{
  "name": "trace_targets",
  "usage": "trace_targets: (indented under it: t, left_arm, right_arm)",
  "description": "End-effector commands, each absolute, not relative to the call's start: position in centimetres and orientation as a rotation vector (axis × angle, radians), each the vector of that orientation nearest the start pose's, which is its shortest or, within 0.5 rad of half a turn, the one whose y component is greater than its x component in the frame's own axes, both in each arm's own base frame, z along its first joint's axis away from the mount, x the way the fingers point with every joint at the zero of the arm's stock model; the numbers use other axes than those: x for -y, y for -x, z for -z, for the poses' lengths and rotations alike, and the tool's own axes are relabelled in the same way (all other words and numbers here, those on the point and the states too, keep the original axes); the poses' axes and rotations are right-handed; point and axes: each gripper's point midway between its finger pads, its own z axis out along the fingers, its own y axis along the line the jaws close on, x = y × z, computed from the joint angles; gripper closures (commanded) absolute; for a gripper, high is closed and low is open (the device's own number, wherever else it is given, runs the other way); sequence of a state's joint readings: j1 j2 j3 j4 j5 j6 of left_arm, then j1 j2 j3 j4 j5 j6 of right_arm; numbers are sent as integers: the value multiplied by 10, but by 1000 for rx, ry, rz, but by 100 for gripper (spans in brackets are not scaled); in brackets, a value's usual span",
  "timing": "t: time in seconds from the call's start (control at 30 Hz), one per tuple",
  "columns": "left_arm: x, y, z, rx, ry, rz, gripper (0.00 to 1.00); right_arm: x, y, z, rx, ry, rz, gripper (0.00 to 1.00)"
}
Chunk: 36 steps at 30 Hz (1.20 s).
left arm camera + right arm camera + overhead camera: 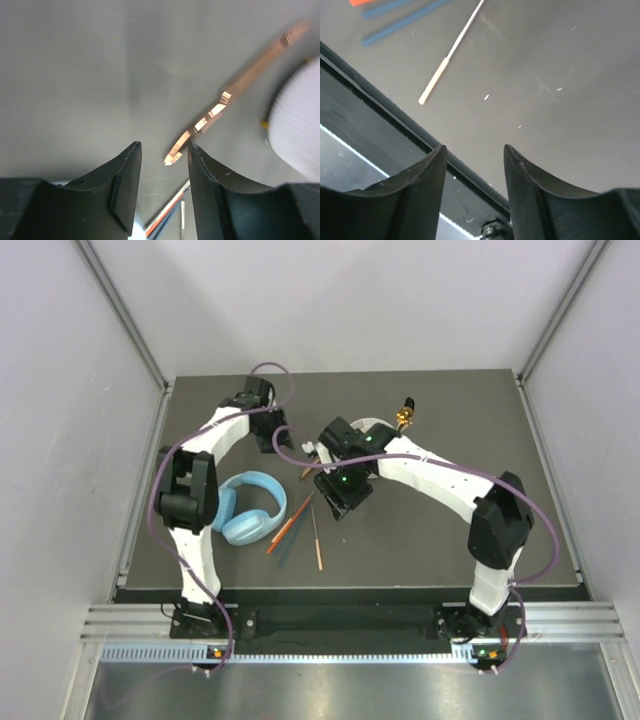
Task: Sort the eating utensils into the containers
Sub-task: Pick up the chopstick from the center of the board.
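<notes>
As it lies under the left gripper (164, 145), copper utensil (235, 87): flat on the table (450, 530), one end just between the fingertips, beside the white holder (300, 130) to its right.
Left fingers: parted at a middling width, clamping nothing.
Doing it well: drop lower, centre on the thin handle, close across it.
Right gripper (474, 147): fingers apart, empty.
Around: orange and blue chopsticks (290, 525), a thin silver stick (455, 47), headphones (250, 508) near left.
In the way: right arm (430, 470) hangs over the holder, probably crowding the drop.

Bronze utensil (245, 80) is gleaming as polished metal; worktop (90, 75) is showing a matt, faintly scuffed grey surface; white holder (297, 125) is appearing ribbed plastic.
</notes>
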State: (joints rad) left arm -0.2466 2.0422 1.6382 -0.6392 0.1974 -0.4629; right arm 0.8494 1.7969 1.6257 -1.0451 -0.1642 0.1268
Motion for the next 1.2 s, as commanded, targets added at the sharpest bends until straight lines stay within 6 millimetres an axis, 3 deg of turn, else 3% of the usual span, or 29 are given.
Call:
trace_targets:
  t: [0.0, 0.2, 0.3, 0.53, 0.8, 1.17]
  left_arm:
    - [101, -456, -112, -2549, 465, 349, 52]
    - [67, -463, -116, -2489, 525, 218, 49]
    - [60, -464, -107, -2500, 550, 209, 49]
    - [60, -456, -87, -2520, 568, 225, 50]
    - [62, -434, -78, -2542, 551, 255, 51]
    - [64, -427, -77, -2554, 530, 270, 51]
  right_arm:
    - [-321, -204, -144, -2682, 1138, -510, 48]
    - [-340, -194, -115, -2706, 1142, -508, 48]
    - [-350, -195, -101, -2725, 1111, -468, 48]
    - [-372, -177, -53, -2769, 1160, -396, 55]
    - [-373, -185, -42, -2753, 1141, -320, 56]
    - [-379, -190, -24, -2762, 1171, -297, 55]
